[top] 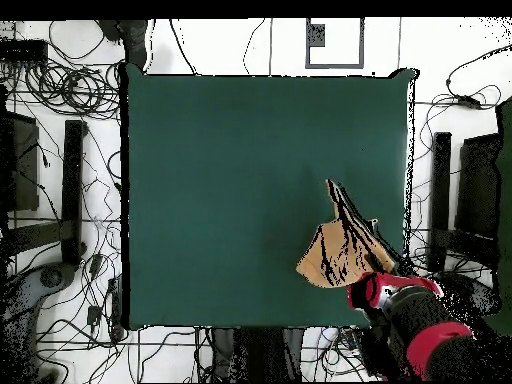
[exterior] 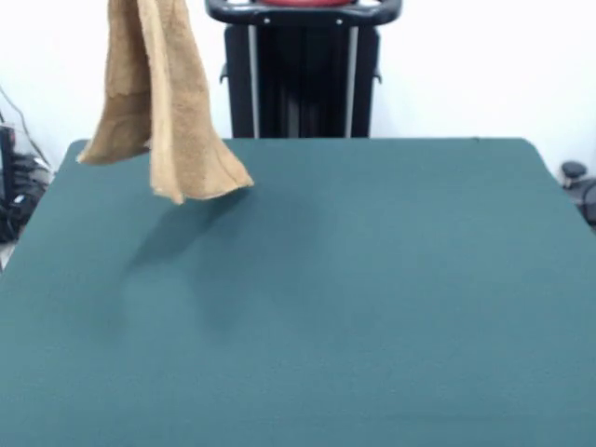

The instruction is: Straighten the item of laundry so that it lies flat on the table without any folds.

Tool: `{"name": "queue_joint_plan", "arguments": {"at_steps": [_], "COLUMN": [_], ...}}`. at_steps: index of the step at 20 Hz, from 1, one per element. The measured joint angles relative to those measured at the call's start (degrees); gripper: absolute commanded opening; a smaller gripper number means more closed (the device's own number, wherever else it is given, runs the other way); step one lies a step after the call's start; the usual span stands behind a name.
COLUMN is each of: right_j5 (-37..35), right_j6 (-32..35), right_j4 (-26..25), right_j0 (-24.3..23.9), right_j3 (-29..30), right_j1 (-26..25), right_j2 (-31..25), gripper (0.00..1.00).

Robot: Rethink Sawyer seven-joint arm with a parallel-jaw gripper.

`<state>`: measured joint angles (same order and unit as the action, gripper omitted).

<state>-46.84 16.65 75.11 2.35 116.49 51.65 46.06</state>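
Note:
The item of laundry [exterior: 160, 102], a light orange-tan terry towel, hangs in long folds in the air above the far left part of the green table [exterior: 372, 279]. Its top runs out of the front view, and its lower corners dangle just over the felt, casting a shadow. From overhead the towel [top: 340, 250] shows bunched near the table's [top: 230, 180] lower right corner. It hangs under the end of the red and black arm, where my gripper [top: 368, 285] is shut on its upper edge. The arm hides the fingers themselves.
The black pedestal [exterior: 303, 74] stands behind the table's far edge. Cables [top: 70, 90] and dark stands [top: 72, 190] lie on the floor around the table. A white wall is behind.

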Motion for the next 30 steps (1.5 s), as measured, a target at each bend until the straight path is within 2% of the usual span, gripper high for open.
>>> {"name": "queue_joint_plan", "arguments": {"at_steps": [5,15,23,30], "right_j5": [0.0,0.0,0.2,1.7], "right_j6": [0.0,0.0,0.0,0.0], "right_j4": [-2.4,-7.1,-6.5,-9.3], "right_j0": [-2.6,-3.0,-8.7,-6.8], "right_j3": [0.0,0.0,0.0,0.0], "right_j1": [1.2,4.2,4.8,6.3], "right_j2": [-1.0,-1.7,-8.5,-9.2], "gripper": [0.00,0.00,0.00,0.00]}}
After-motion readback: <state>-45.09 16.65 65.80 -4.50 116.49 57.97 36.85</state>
